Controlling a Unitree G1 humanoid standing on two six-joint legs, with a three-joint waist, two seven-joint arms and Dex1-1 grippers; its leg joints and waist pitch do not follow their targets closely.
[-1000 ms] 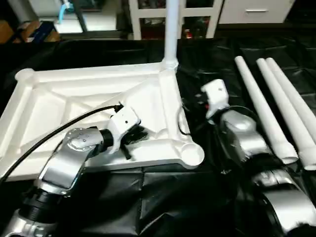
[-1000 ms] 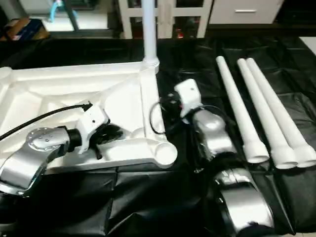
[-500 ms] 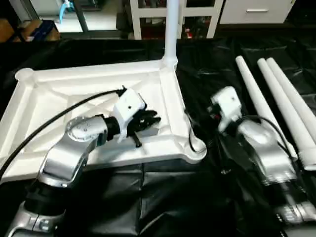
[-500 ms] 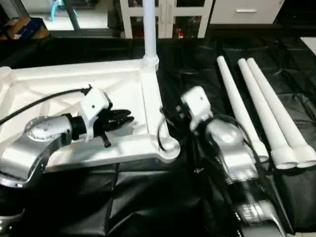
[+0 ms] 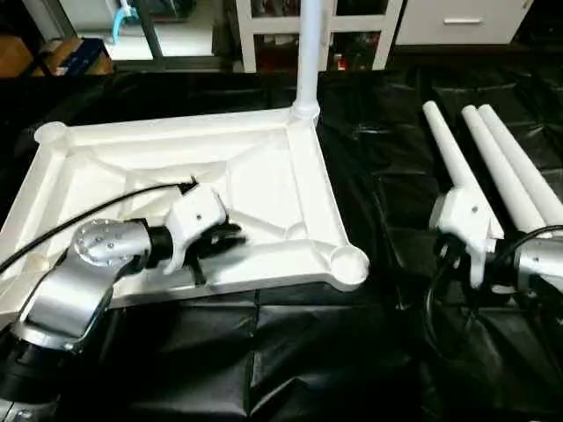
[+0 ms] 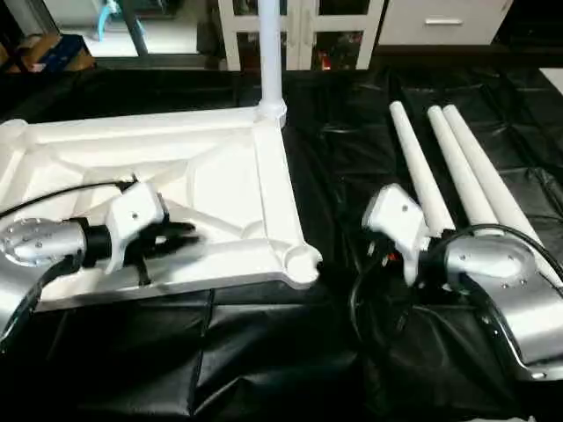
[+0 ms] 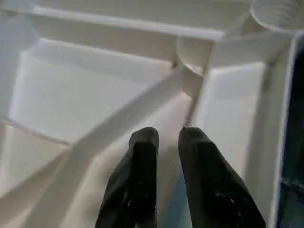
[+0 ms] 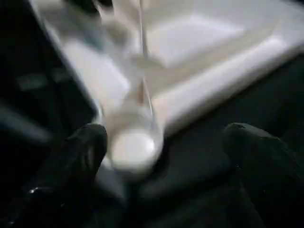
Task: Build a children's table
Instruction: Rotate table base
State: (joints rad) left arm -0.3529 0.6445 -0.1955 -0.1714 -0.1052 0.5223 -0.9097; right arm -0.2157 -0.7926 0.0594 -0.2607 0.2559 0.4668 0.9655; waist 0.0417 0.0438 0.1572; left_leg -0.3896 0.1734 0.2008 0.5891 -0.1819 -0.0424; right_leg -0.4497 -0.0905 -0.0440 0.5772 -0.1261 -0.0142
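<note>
- the children's table top (image 5: 264,167) is lying upside down on a counter (image 5: 317,352) covered in black plastic sheeting, its x-ribbed underside facing up and round sockets showing at the corners.
- 1 white leg (image 5: 308,53) is standing upright in the far right corner socket, rising out of the top of the head views.
- the near right corner socket (image 5: 349,262) is sitting open with nothing in it.
- 3 more loose legs (image 6: 457,167) are lying side by side on the black sheeting to the right of the top, well apart from it, with their thin ends pointing away from the robot.
- the left gripper (image 7: 167,142) is hovering over the ribbed underside near the front right part of the top; its 2 black fingers (image 7: 140,166) are standing nearly together with a narrow gap between them and are gripping nothing.
- in the left wrist view a diagonal rib is running away from the fingertips toward a small round boss where the ribs meet the frame.
- the right gripper (image 8: 161,142) is hanging over the black sheeting between the top and the loose legs; its fingers (image 8: 83,147) are spread wide apart and holding nothing.
- in the right wrist view the near right corner socket is showing between the spread fingers, blurred.
- white shelving and drawers are standing beyond the far edge of the counter.
</note>
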